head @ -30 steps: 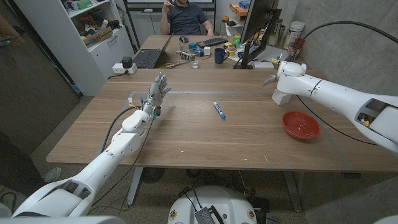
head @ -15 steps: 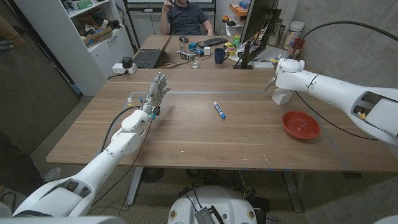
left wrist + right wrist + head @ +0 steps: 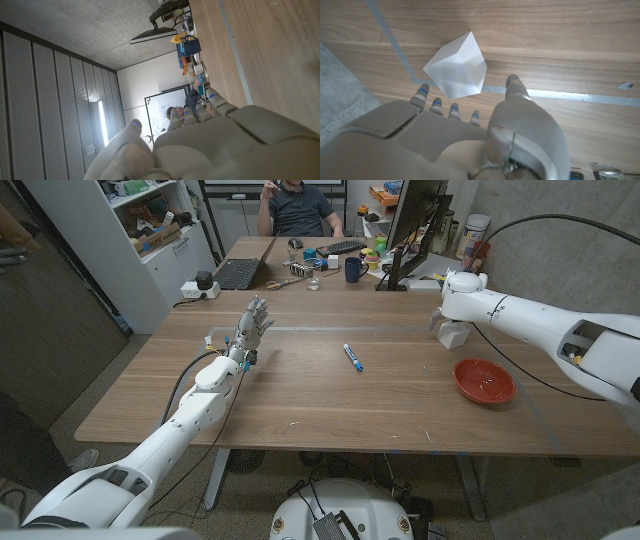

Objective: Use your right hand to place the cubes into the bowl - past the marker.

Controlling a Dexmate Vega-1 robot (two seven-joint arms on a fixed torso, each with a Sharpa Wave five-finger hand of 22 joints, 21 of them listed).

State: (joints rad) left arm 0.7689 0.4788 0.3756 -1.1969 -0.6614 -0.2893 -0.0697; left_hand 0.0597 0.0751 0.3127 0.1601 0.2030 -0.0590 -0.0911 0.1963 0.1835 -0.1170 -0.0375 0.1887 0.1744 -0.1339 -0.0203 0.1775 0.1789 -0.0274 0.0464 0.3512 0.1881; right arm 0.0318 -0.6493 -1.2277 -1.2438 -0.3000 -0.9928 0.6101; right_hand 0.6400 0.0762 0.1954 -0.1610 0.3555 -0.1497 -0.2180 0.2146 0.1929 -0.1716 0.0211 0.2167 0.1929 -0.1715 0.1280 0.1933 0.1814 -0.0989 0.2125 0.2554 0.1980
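A white cube [image 3: 452, 335] sits on the wooden table at the far right, beyond the red bowl [image 3: 484, 380]. My right hand [image 3: 455, 288] hovers just above and behind the cube, holding nothing. In the right wrist view the cube [image 3: 456, 71] lies just past my spread fingertips [image 3: 422, 90], with the thumb [image 3: 516, 88] to one side; none of them touches it. A blue marker [image 3: 352, 357] lies mid-table, to the left of the bowl. My left hand [image 3: 252, 328] stands raised at the table's left, fingers apart and empty; its palm [image 3: 225, 145] shows in the left wrist view.
A strip of grey tape [image 3: 330, 328] runs across the table's far part and passes beside the cube [image 3: 395, 45]. Behind the table is a desk with a laptop [image 3: 240, 273], a mug [image 3: 355, 270], a monitor [image 3: 415, 220] and a seated person [image 3: 298, 208].
My right forearm has swung back a little and the hand has shifted slightly left over the cube. The cube, marker, bowl and left hand have stayed where they were.
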